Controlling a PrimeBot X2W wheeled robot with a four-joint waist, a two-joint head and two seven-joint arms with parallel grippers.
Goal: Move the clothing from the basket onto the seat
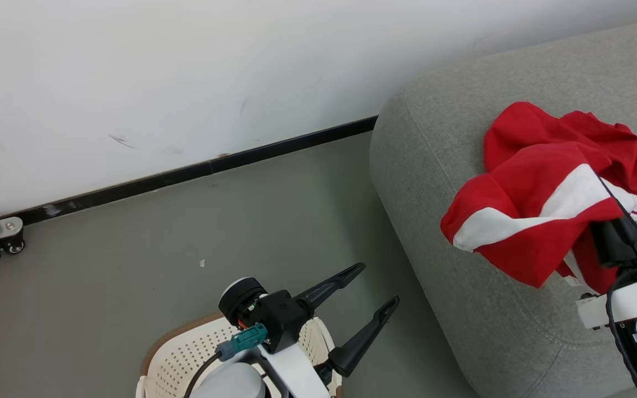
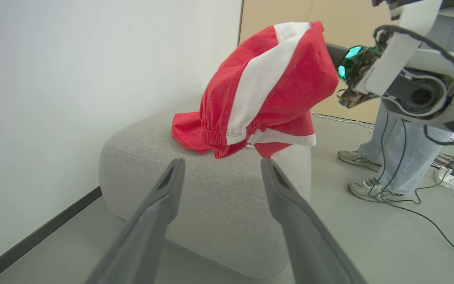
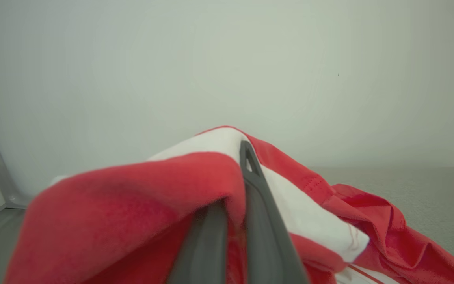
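A: From the head, where do we find the clothes [image 1: 528, 182]?

B: We see them, red with white bands, heaped on the seat [image 1: 434, 166] at the right, near its rounded corner. Our right hand [image 1: 620, 235] comes in from the lower right, its dark fingers pushed up under the fabric.

A: And our left hand [image 1: 377, 284]?

B: Wide open, fingers spread. It hangs over the floor [image 1: 186, 232] between the basket [image 1: 186, 354] and the seat. The basket sits at the bottom edge, partly behind our forearm, well apart from the clothes.

A: What do we get from the left wrist?

B: Our two fingers [image 2: 150, 225] stand apart, pointing at the seat's side [image 2: 211, 205]. Above it the clothes [image 2: 270, 79] hang bunched from the right hand, a white band running across the red. Their lower folds lie on the seat top. Past the seat we see a person's legs [image 2: 416, 157] in jeans and sneakers, standing on the floor.

A: And from the right wrist?

B: Our right fingers [image 3: 260, 221] are closed, with red cloth pinched between them and more draped over the left one. The rest of the clothes falls away to the right onto the grey seat [image 3: 440, 189]. Behind it all we see the pale wall [image 3: 227, 59].
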